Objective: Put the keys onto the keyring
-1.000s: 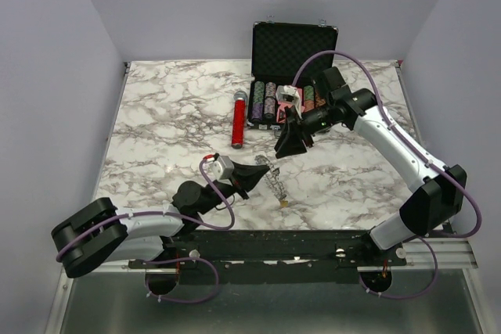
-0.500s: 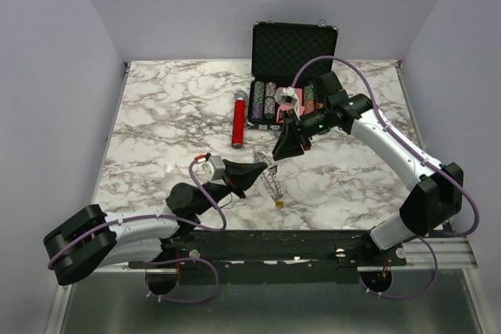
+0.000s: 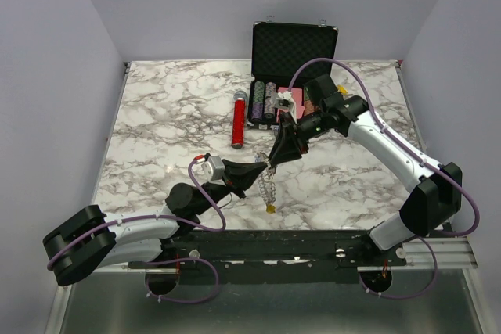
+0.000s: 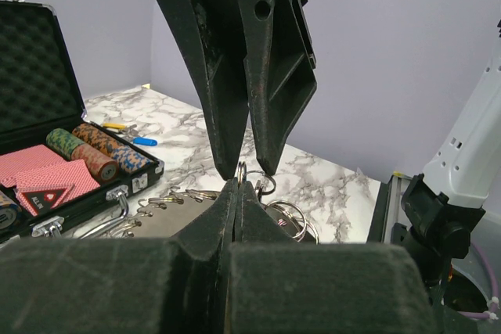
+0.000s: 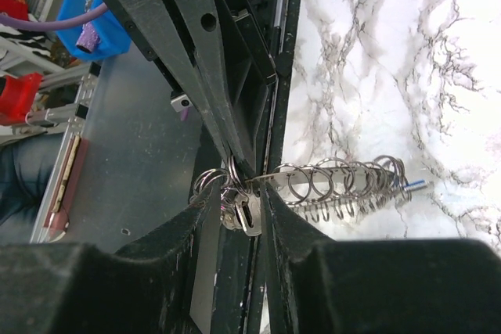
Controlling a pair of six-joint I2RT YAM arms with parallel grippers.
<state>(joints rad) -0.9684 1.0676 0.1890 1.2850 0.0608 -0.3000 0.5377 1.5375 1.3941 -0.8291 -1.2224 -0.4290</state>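
One keyring (image 3: 269,185), its keys (image 5: 239,213) too bunched to count. One black case (image 3: 291,59) at 12 o'clock. One red cylinder (image 3: 238,123). Two grippers: left (image 3: 264,168), right (image 3: 275,158).

left pincer (image 4: 237,191) closed on keyring (image 4: 243,171), right pincer (image 4: 244,171) part open around its rings

I'm working in a robotics lab cell: plain lavender walls (image 3: 55,76) box in a marble-patterned table (image 3: 156,127) edged by an aluminium mounting rail (image 3: 313,252).

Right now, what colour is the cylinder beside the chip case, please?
Red with a silver cap, clearest in the top external view: cylinder.
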